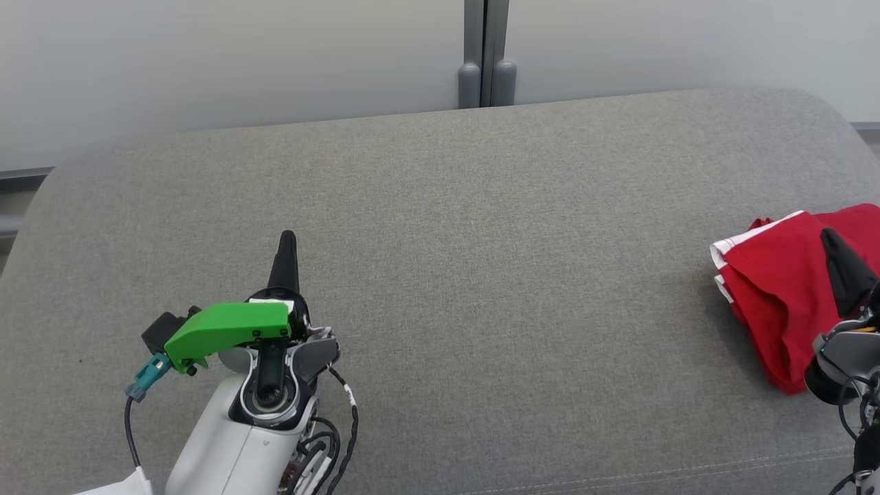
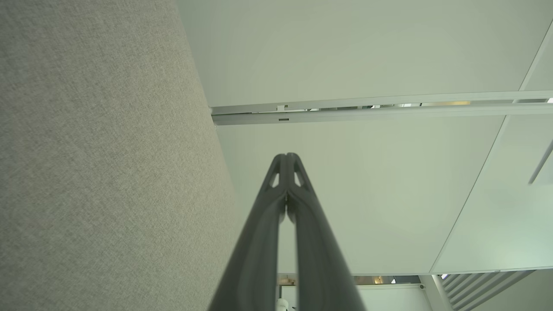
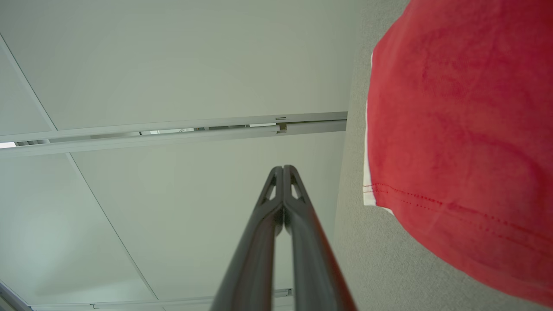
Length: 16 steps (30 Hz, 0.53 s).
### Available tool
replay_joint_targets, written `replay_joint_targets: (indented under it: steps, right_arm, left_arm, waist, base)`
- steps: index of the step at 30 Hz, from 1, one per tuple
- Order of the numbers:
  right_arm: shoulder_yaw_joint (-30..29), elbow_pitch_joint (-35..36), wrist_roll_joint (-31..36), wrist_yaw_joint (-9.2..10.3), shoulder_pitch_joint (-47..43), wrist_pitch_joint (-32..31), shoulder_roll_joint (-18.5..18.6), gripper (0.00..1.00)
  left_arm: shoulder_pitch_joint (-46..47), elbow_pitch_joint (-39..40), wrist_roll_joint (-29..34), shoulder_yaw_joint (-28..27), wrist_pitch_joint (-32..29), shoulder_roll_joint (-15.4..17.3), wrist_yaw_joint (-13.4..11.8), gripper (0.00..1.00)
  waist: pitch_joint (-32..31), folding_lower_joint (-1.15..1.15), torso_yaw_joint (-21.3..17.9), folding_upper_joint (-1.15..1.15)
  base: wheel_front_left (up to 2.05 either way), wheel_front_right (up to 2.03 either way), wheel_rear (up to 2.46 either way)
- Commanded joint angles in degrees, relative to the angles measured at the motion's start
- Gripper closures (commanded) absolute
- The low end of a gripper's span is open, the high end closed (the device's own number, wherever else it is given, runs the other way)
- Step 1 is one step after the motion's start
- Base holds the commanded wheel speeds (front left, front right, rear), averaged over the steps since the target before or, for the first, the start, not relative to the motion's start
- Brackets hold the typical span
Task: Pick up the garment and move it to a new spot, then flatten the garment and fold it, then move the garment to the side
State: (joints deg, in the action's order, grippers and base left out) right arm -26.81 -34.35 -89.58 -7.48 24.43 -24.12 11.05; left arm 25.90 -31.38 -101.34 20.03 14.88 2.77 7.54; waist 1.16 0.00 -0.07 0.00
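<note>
Both pairs of jaws are pressed together on nothing. The right gripper [image 1: 830,239] hangs just over the red garment [image 1: 770,275] without gripping it. The garment lies folded, white trim showing, at the right end of the grey cushion [image 1: 481,275]. This is probably its put-aside spot, so the task looks nearly done. The left gripper [image 1: 287,240] hangs well apart over bare upholstery, idle.
</note>
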Motion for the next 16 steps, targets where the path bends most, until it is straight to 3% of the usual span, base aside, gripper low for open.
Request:
replay_joint_targets:
  steps: [1, 16]
  right_arm:
    - [0.10, -0.13, -0.18, -0.02, 0.20, 0.24, 0.19, 1.00]
    - [0.11, -0.13, -0.22, -0.02, 0.19, 0.27, 0.21, 1.00]
  left_arm:
    - [0.73, 0.01, -0.50, -0.05, 0.22, 0.07, 0.12, 1.00]
    - [0.73, 0.02, -0.50, -0.05, 0.22, 0.07, 0.12, 1.00]
  waist:
    - [0.00, 0.00, 0.00, 0.00]
    - [0.00, 0.00, 0.00, 0.00]
  base:
    - [0.00, 0.00, 0.00]
    - [0.00, 0.00, 0.00]
